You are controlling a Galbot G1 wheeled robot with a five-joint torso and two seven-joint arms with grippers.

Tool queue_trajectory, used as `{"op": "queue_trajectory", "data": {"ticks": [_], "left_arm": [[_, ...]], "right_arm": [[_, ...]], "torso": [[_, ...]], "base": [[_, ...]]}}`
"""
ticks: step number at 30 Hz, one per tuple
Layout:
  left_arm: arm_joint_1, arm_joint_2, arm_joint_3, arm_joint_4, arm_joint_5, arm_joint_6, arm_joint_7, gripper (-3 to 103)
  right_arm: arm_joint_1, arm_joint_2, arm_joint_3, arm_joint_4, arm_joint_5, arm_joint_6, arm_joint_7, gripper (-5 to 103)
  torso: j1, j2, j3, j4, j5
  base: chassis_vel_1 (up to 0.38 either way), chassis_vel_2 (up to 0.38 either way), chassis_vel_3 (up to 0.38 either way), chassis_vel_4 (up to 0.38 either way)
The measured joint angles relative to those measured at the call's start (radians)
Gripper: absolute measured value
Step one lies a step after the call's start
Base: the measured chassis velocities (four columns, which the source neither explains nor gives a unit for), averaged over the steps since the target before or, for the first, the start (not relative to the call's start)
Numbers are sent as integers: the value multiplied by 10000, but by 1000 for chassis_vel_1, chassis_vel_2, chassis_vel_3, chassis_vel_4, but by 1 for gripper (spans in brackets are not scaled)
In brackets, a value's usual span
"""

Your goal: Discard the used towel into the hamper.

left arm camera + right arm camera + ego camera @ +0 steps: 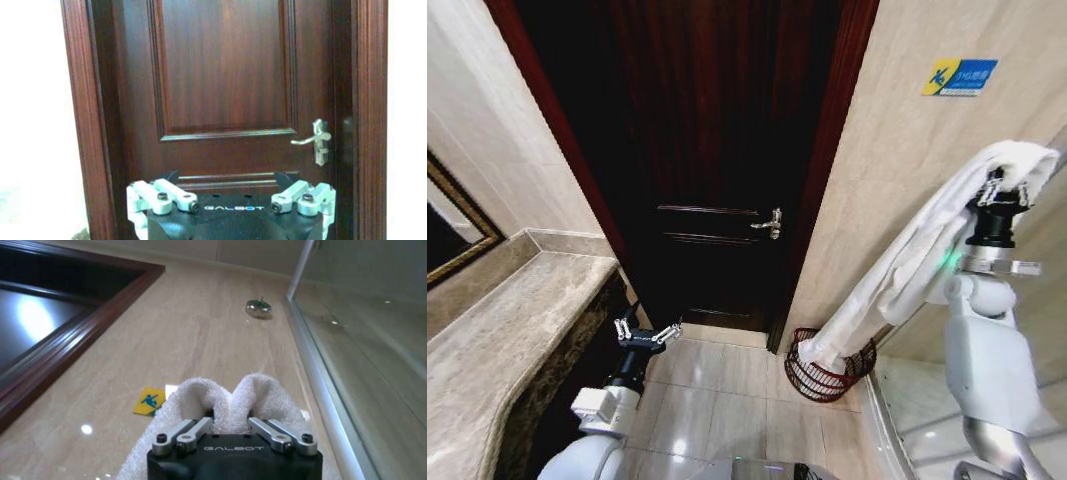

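My right gripper (pixel 1001 192) is raised high near the tiled wall, its jaws pinched on a fold of the white towel (pixel 897 270), which hangs in a long slant down to the hamper (pixel 827 372); the towel's lower end lies inside that red-brown wire basket, which stands on the floor tiles in the corner between the dark wooden door (pixel 712 150) and the glass shower panel (pixel 987 345). My left gripper (pixel 648 334) sits low beside the edge of the marble counter (pixel 497 340), jaws spread and empty, facing the door's metal lever handle (pixel 316 140). Both gripper bodies read "GALBOT". A small blue-and-yellow wall sticker (pixel 959 76) carries writing too small to read.
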Motion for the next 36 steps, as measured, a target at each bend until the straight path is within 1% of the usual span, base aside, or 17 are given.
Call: {"op": "queue_trajectory", "data": {"ticks": [3,7,10,12,16,28,36], "left_arm": [[0,0,0,0,0,0,0,93],[0,0,0,0,-1,0,0,93],[0,0,0,0,0,0,0,93],[0,0,0,0,0,0,0,93],[0,0,0,0,0,0,0,93],[0,0,0,0,-1,0,0,93],[0,0,0,0,0,0,0,93]], "right_arm": [[106,-165,77,-212,76,56,-12,11],[72,-187,83,-213,101,70,-26,11],[-89,-75,49,-68,91,70,-56,11],[-356,160,-21,144,17,70,-102,11],[-735,402,-64,345,-75,71,-135,11],[-1627,815,-1,501,-88,126,-152,11],[-2128,1138,-32,282,-68,255,-213,11]], "torso": [[0,0,0,-3,-2],[0,0,0,-3,-3],[0,0,0,-3,-2],[0,0,0,-1,-2],[0,0,0,0,-3],[0,0,0,-2,-3],[0,1,-1,-2,-3]], "base": [[0,0,0,0],[0,0,0,0],[0,0,0,0],[0,0,0,0],[0,0,0,0],[0,0,0,0],[0,0,0,0]]}}
